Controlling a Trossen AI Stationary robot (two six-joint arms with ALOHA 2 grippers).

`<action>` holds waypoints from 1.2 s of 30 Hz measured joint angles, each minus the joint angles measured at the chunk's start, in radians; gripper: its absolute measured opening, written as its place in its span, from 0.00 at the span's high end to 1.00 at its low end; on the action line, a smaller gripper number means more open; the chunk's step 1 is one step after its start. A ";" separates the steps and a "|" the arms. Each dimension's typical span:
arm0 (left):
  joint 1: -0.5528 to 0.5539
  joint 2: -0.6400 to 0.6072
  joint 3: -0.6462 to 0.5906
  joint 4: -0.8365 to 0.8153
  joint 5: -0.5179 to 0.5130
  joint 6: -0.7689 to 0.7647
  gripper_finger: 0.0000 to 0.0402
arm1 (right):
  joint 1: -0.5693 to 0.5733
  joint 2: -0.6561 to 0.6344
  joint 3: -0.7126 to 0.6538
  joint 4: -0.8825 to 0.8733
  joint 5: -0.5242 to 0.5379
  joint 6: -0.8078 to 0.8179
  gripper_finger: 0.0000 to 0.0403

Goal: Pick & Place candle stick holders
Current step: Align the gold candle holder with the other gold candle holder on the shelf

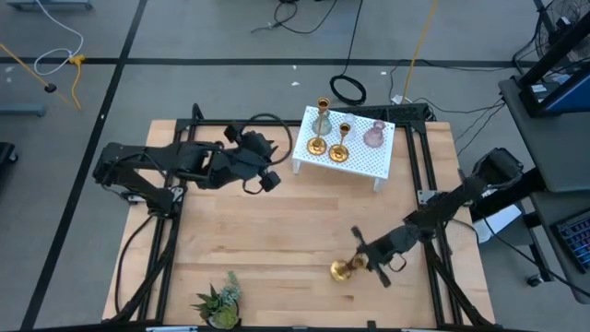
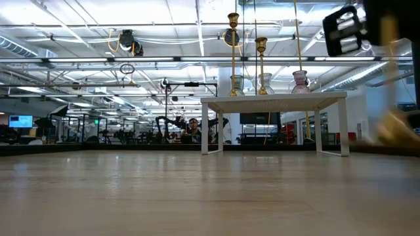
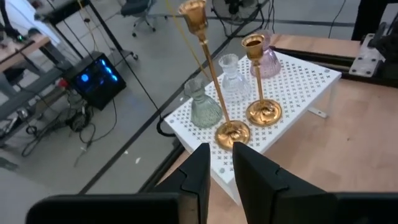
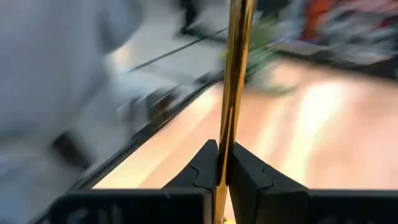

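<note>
Presently above the table: one gold candle stick holder (image 1: 343, 268), off the rack, near the front edge of the wooden table (image 1: 267, 249), held in the right gripper (image 1: 361, 261). In the right wrist view the two dark fingers are pinched tight on its thin gold stem (image 4: 233, 87).

On the white perforated rack (image 1: 364, 161) at the table's far side: two gold holders, one tall (image 3: 211, 81) and one shorter (image 3: 260, 87), standing upright near the rack's front edge; three glass holders behind them, grey-green (image 3: 204, 107), clear (image 3: 232, 79) and pink (image 3: 268, 61).

Left gripper (image 3: 219, 162): hovers just beside the rack's near corner, fingers nearly together with a narrow gap, holding nothing.

Risks, as judged:
- Thin polished stem in a two-point pinch; the heavy round base could swing or slip during a fast move.
- The rack is crowded; a wide approach could knock a standing gold holder into the glass ones.
- The left gripper sits close to the rack, so both arms could meet there.

Open room: broad bare wood between the rack and the front edge. A small green spiky plant (image 1: 219, 300) occupies the front left corner, well apart from the held piece. Black frame rails run along both sides.
</note>
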 joint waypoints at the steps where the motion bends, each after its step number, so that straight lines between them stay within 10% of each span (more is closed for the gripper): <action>1: 0.000 -0.009 0.000 0.000 0.000 0.015 0.81 | 0.000 -0.028 0.000 0.000 0.067 0.000 0.96; 9: 0.000 -0.088 0.001 0.000 0.000 0.110 0.81 | -0.055 -0.335 0.001 -0.160 0.608 -0.027 0.97; 18: 0.000 -0.112 0.000 -0.010 0.002 0.170 0.81 | -0.212 -0.634 0.210 -0.667 0.811 -0.130 0.97; 28: 0.001 -0.112 0.000 -0.008 0.002 0.184 0.81 | -0.520 -0.721 0.297 -0.988 0.812 0.138 0.97; 36: 0.001 -0.112 0.000 -0.008 0.002 0.177 0.81 | -0.704 -0.645 0.296 -1.050 0.603 0.237 0.97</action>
